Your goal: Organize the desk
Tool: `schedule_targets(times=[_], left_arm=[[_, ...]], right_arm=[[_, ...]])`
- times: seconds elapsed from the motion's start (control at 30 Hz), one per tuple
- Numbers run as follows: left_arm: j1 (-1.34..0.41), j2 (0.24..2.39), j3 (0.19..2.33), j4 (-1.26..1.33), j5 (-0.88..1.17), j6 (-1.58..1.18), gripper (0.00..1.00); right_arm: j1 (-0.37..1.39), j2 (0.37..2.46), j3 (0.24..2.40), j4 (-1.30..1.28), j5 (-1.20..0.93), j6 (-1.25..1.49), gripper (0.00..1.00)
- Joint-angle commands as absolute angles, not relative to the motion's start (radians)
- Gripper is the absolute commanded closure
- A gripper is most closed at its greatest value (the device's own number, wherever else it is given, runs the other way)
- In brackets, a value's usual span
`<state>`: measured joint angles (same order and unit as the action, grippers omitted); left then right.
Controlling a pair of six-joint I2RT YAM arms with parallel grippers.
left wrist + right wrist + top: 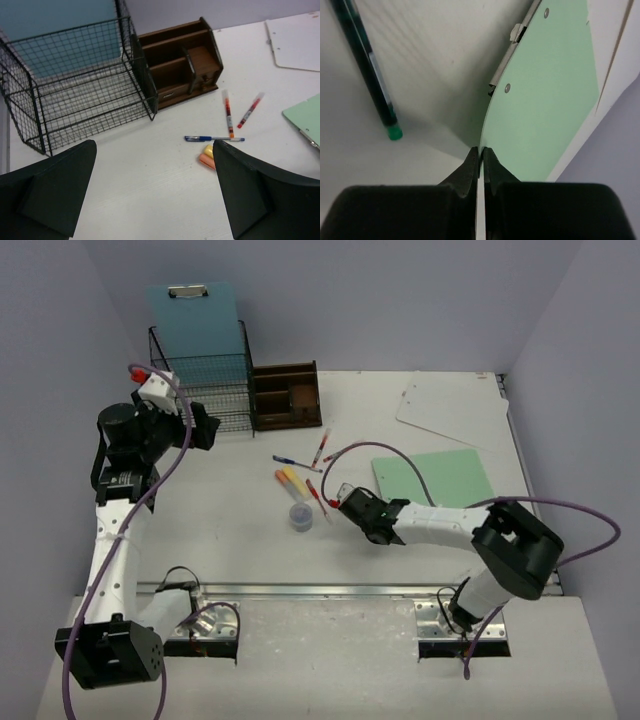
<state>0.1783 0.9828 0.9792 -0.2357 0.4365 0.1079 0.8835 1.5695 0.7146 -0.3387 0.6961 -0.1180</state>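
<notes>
The white desk (230,540) holds scattered stationery: a blue pen (290,460), red pens (320,445), yellow and orange highlighters (292,480), and a small blue-lidded jar (300,517). My left gripper (205,427) is raised beside the mesh rack, open and empty; its view (155,200) shows the blue pen (212,138) and the highlighters (206,159) ahead. My right gripper (345,502) is low over the desk by the jar, shut on the edge of the green clipboard. A dark pen with a green cap (370,70) lies to its left.
A black wire-mesh rack (200,380) holding a blue clipboard (195,315) stands at the back left, with a brown wooden organiser (285,395) next to it. A green clipboard (435,477) and a white clipboard (450,405) lie to the right. A metal rail (320,590) runs along the near edge.
</notes>
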Motion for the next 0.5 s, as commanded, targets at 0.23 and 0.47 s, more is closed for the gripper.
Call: schedule_targets(times=[0.23,0.47], left_arm=[[0.189,0.888,1.045,-0.212,0.810,0.118,0.00],[0.189,0.850,1.022,-0.259,0.969,0.351,0.04]], right_arm=[[0.688,1.246,0.818,-0.398,0.154,-0.470,1.00],[0.643,1.178,0.972,-0.511,0.006,-0.534,1.00]])
